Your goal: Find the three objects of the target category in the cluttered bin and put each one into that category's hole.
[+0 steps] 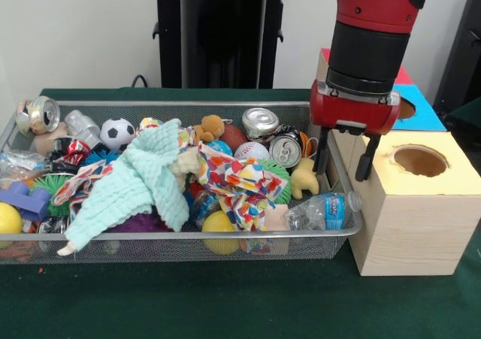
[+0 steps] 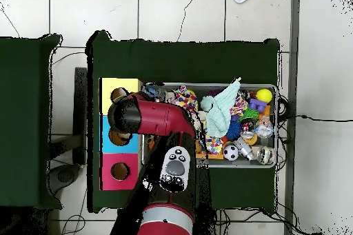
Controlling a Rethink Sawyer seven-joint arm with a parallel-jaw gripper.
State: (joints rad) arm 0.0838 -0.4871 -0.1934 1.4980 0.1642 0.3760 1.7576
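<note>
While my hand (image 1: 346, 155) hangs with fingers apart and empty between the bin (image 1: 342, 175) and the yellow box (image 1: 418, 204), a bottle (image 1: 323, 211) lies at its 7 o'clock.

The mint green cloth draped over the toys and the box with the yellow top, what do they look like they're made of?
The mint green cloth looks like soft knitted or crocheted yarn: bumpy, textured weave, limp drape, matte. The box with the yellow top looks like pale unfinished wood: visible grain lines on its sides. The yellow top seems painted or papered; which one is unclear.
</note>
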